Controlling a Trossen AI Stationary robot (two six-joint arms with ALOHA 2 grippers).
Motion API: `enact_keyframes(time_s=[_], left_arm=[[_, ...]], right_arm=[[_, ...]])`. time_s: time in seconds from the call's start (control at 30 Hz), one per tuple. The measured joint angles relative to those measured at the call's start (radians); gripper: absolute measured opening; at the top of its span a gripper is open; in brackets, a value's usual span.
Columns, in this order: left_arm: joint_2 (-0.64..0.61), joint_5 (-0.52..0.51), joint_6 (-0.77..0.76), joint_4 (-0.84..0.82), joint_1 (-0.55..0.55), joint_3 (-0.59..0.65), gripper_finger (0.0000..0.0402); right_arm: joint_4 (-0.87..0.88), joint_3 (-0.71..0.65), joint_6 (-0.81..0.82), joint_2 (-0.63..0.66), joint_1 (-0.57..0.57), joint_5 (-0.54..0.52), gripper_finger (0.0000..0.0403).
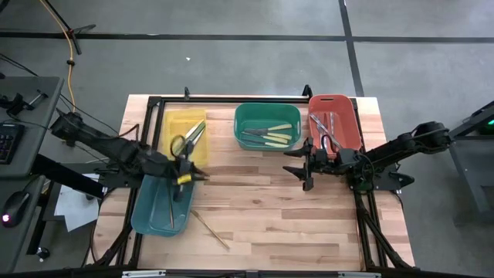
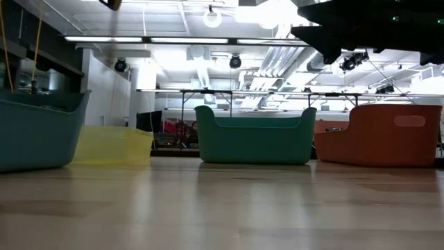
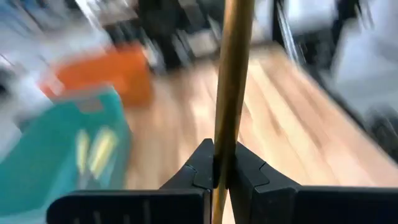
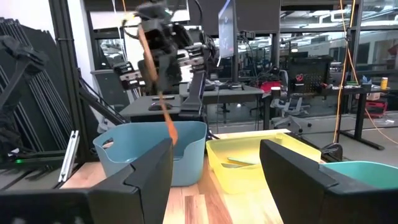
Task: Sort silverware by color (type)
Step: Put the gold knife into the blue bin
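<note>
My left gripper (image 1: 185, 168) hangs over the far end of the teal bin (image 1: 162, 205), beside the yellow bin (image 1: 185, 127), shut on a tan wooden utensil (image 4: 163, 99). My right gripper (image 1: 303, 166) stands open above the table in front of the red bin (image 1: 333, 123), with nothing between its fingers (image 4: 214, 155). Yellow-handled silverware (image 1: 272, 137) lies in the green bin (image 1: 266, 127). More silverware lies in the yellow bin and the red bin. One thin utensil (image 1: 171, 205) rests in the teal bin. Another wooden utensil (image 1: 210, 229) lies flat on the table. My left gripper pinches the wooden utensil's shaft (image 3: 225, 140) between its two fingers, which lie across it. The utensil is lifted clear. The right wrist view shows it hanging slanted below the fingers (image 4: 155, 37), its lower end (image 4: 171, 132) over the teal bin.
The four bins stand along the table's far and left sides; in the low view they are the teal (image 2: 38, 132), yellow (image 2: 114, 146), green (image 2: 253, 135) and red (image 2: 378, 135) ones. Bare wood (image 1: 278, 208) fills the middle and near side of the table.
</note>
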State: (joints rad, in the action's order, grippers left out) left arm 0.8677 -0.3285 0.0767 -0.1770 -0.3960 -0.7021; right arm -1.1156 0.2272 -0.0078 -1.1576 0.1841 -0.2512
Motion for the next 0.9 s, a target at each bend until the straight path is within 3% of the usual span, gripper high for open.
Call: enact_keyframes(time_s=[0.23,0.37,0.6,0.73,0.9], left_arm=[[0.181,0.04,-0.104,-0.709,-0.17,-0.317,0.0008],[0.316,0.061,-0.218,-0.99,-0.257,-0.42,0.0008],[0.487,0.211,-0.266,-1.128,-0.295,-0.423,0.0008],[0.555,0.199,-0.213,-1.107,-0.3,-0.423,0.0008],[0.631,0.103,-0.088,-1.12,-0.313,-0.423,0.0008]], right_arm=[[0.007,0.001,0.0,0.0,0.0,0.0,0.0224],[0.008,0.001,0.006,0.0,0.0,0.0,0.0224],[0.007,0.001,0.009,-0.001,0.0,0.0,0.0224],[0.007,0.001,0.01,-0.001,0.0,0.0,0.0224],[0.014,0.001,0.009,-0.001,0.0,0.0,0.0224]])
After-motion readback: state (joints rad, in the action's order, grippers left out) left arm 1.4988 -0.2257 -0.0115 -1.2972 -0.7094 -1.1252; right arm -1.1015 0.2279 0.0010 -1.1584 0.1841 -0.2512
